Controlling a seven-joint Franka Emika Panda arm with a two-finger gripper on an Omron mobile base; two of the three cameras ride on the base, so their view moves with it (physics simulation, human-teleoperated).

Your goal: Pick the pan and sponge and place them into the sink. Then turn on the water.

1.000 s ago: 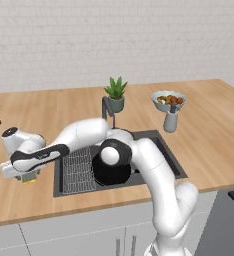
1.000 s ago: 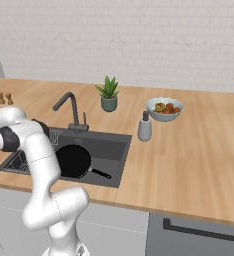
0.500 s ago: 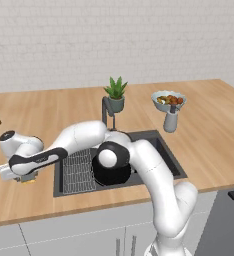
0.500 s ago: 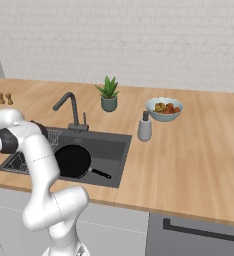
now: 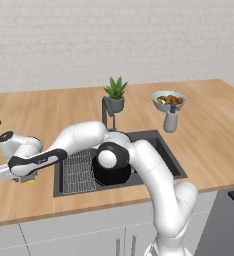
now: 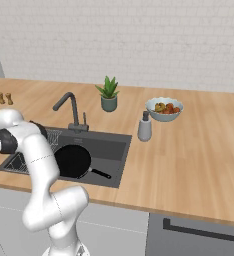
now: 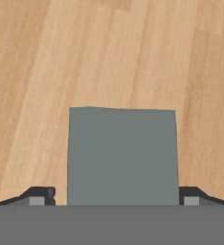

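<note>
Far left on the wooden counter (image 5: pixel 34 210), the gripper (image 5: pixel 19 176) is down over the sponge (image 7: pixel 122 155), whose yellow edge peeks out beneath the hand in the left base view. In the hand view the sponge's grey top sits between the two fingertips (image 7: pixel 37 195), one on each side, right at its edges; the jaws stand apart and I cannot tell whether they press it. To the right, the sink (image 5: pixel 161 147) holds the pan (image 6: pixel 73 161) beside the wire rack (image 5: pixel 80 170), handle pointing right. Behind stands the faucet (image 6: pixel 69 106), then a potted plant (image 6: pixel 108 93), a soap bottle (image 6: pixel 144 128) and a fruit bowl (image 6: pixel 164 108).
</note>
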